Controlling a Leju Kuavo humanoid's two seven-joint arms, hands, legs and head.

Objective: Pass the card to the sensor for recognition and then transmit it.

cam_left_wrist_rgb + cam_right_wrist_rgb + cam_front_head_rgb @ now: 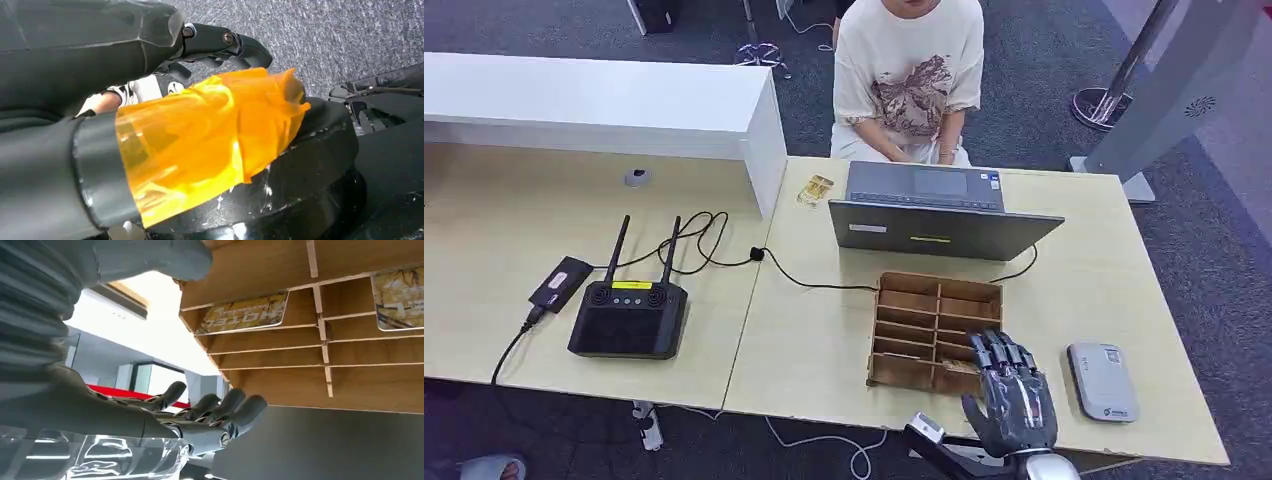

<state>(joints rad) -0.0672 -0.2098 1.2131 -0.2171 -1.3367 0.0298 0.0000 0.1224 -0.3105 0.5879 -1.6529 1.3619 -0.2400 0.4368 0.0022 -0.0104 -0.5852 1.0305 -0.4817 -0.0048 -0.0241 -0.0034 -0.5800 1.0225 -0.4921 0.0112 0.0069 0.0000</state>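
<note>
On the pale table (824,340), the empty right hand (1009,400) hovers spread over the wooden rack (936,330).

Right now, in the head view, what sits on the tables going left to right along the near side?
Small black device with a pink label → black two-antenna controller → brown wooden slotted card rack → robot's right hand, at the rack's near right corner → flat grey sensor pad.
</note>
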